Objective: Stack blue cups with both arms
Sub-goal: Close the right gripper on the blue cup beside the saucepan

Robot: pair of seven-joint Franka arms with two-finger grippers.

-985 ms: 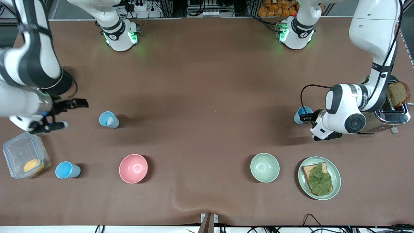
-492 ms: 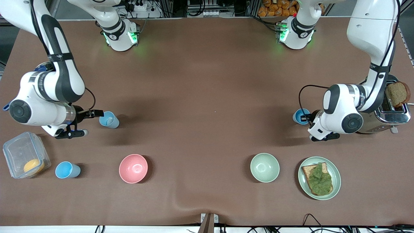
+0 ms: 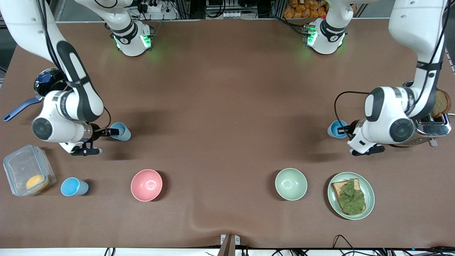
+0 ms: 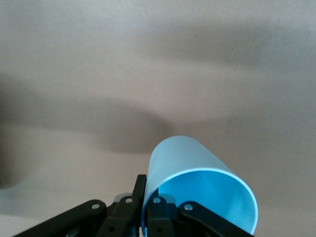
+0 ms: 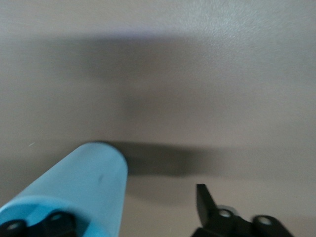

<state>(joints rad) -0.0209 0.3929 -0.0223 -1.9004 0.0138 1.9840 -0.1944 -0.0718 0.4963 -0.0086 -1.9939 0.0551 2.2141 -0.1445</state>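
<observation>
right pincer (image 3: 110,132) reached cup (image 3: 121,131) — left gripping.

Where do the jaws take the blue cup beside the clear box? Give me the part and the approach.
Grip the blue cup by its rim wall from straight above, one jaw inside, one outside. It stands upright, mouth open upward, and the clear box close beside it probably crowds a sideways approach.
</observation>
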